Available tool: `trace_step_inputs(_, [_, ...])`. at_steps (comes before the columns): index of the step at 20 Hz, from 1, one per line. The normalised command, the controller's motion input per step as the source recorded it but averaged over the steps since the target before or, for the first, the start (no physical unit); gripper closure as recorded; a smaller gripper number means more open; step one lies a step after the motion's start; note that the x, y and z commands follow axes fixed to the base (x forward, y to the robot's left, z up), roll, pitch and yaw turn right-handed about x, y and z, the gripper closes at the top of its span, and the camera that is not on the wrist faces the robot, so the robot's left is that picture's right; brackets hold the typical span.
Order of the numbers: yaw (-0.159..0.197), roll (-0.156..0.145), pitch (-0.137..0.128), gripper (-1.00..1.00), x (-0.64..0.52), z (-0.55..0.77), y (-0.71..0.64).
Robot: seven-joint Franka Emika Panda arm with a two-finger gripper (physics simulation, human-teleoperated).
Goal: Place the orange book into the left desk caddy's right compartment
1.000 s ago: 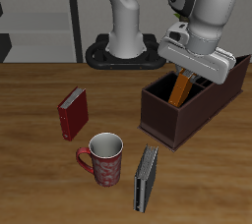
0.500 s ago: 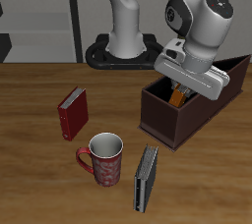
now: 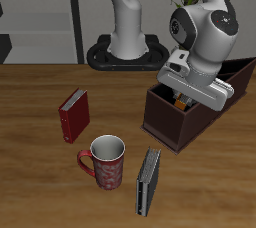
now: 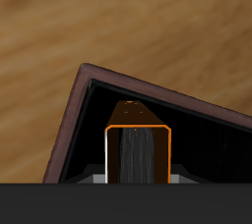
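Observation:
The orange book (image 4: 136, 151) stands on edge inside the left desk caddy (image 3: 168, 122), its grey page edges facing the wrist camera. From the exterior view only a sliver of the orange book (image 3: 181, 100) shows under the hand. My gripper (image 3: 184, 95) hangs low over the caddy's end nearer the table's front and is shut on the book. The caddy's dark maroon rim (image 4: 87, 95) frames the book on two sides. No divider shows, so I cannot tell which compartment it is in.
A dark red book (image 3: 72, 115) stands farther out on the table. A red mug (image 3: 103, 160) and a dark grey book (image 3: 148, 180) stand near the front edge. The robot's base (image 3: 125, 52) is behind the caddy.
The gripper has come down with the orange book, which stood tall above the caddy's rim before and now sits almost wholly inside it. The mug and the other books have not moved.

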Motion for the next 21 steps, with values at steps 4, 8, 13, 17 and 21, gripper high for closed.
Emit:
trace_step_inputs(4, [-0.003, 0.006, 0.001, -1.0, -0.03, -0.03, -0.08])
trace_step_inputs(8, [-0.008, 0.029, 0.022, -1.0, 0.01, 0.03, -0.03])
trace_step_inputs(13, [0.044, 0.025, -0.01, -1.0, -0.08, 0.18, -0.08])
trace_step_inputs(17, [0.025, 0.041, -0.01, -1.0, -0.21, 0.32, -0.12])
trace_step_inputs(21, [0.135, 0.132, -0.01, -1.0, -0.37, 0.42, 0.0])
